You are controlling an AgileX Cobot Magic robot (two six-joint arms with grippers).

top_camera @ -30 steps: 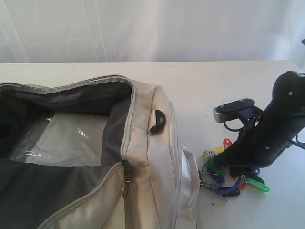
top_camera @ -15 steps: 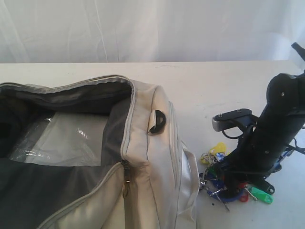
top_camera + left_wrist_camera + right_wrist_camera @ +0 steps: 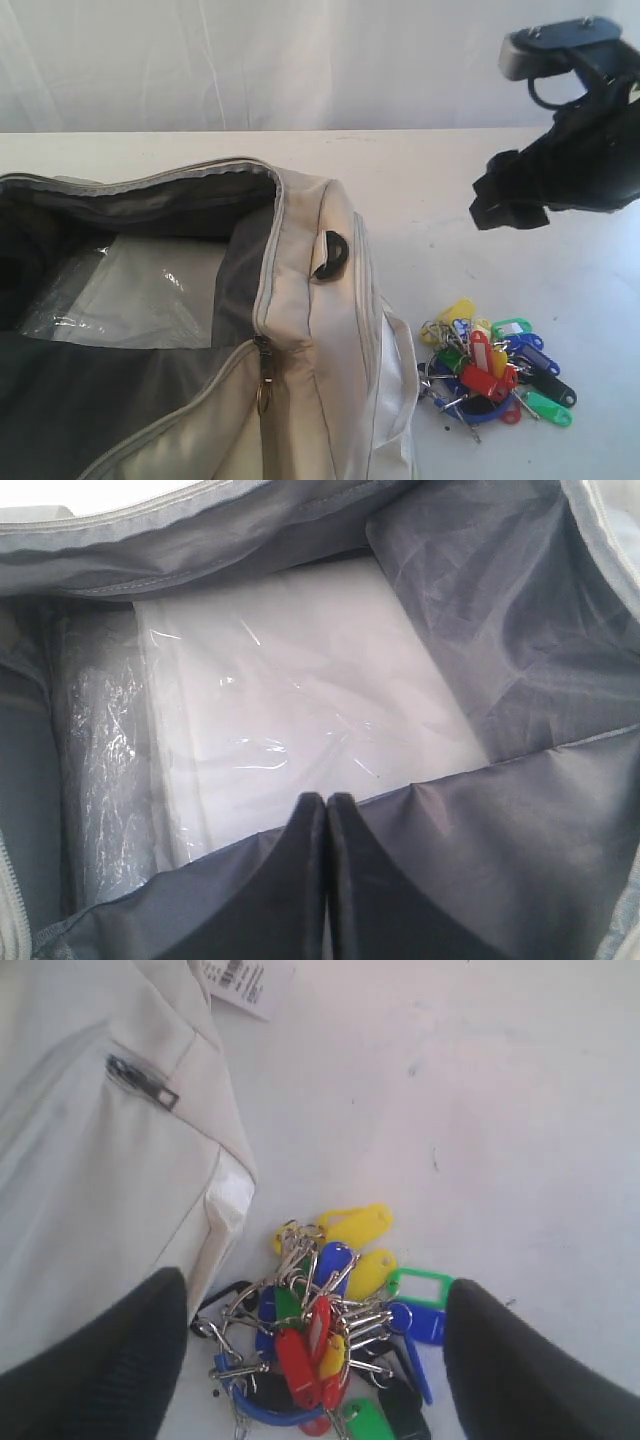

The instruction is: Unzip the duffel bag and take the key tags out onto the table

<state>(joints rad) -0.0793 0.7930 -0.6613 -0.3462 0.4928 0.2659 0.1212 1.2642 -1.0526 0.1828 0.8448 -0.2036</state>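
One wide white table [image 3: 450, 180] carries everything in view. Most of its left half is taken up by the cream-beige duffel bag [image 3: 320, 300], which lies unzipped with its main opening gaping and its dark grey lining [image 3: 500, 630] exposed. A flat white package in clear plastic wrap [image 3: 300, 700] rests on the bag's floor.

The right gripper [image 3: 508, 205] hangs in the air over the right side of the table, higher than the bag's end and well clear of the surface. Its two dark fingers [image 3: 110, 1360] are spread wide with nothing between them; the wrist view looks straight down through the gap.

The left gripper [image 3: 327, 810] hangs in the air above the bag, its fingers pressed together with nothing visible between them, tips well above the dark grey lining.

The key tags [image 3: 490, 370] lie in a loose heap on the table just beside the bag's right end, free of both grippers: red, yellow, green, blue and black plastic tags tangled on metal rings.

A black D-ring [image 3: 330, 255] sits on the bag's end panel, a grey zipper pull [image 3: 140, 1080] lies flat against the fabric, and a small white printed label [image 3: 245, 980] pokes out beside the bag.
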